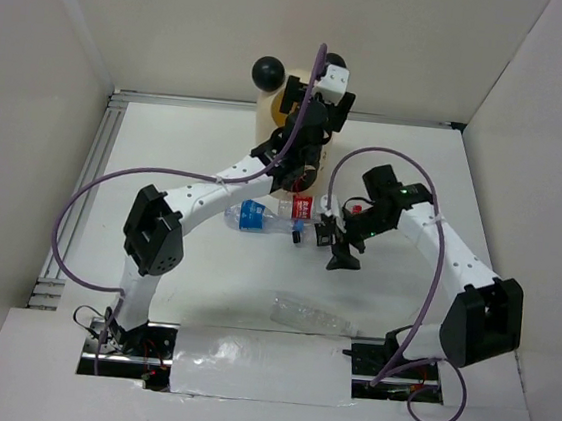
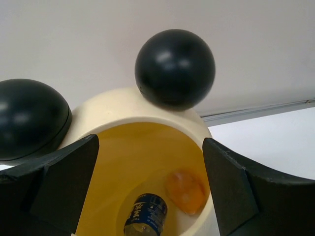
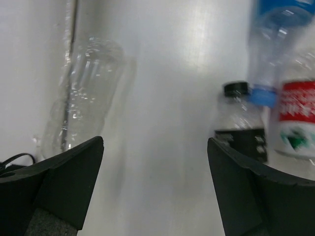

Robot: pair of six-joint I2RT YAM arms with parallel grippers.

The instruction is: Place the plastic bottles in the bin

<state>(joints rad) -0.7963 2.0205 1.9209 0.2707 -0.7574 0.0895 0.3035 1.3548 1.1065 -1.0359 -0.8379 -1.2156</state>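
- My left gripper [image 2: 150,162] hangs over the bin [image 2: 147,105], fingers wide apart, holding nothing.
- Inside the bin lie a blue-labelled bottle [image 2: 145,214] and the orange bottle [image 2: 186,191] (both deep down).
- My right gripper [image 3: 155,147] is spread empty above the table [image 3: 167,73], with the unlabelled bottle [image 3: 83,93] to one side and the black-labelled bottle [image 3: 241,123] and red-white bottle [image 3: 298,118] to the other.

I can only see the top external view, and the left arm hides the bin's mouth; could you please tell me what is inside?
Observer: The left wrist view shows the bin holding a blue-labelled bottle and a small orange bottle.
Operator: Thank you. Is the left gripper holding anything?
Observer: No, it is open above the bin, nothing between its jaws.
Operator: Is any bottle hidden near the right gripper?
Observer: Yes, the right wrist view shows a black-capped bottle lying beside the red-white-labelled bottle.
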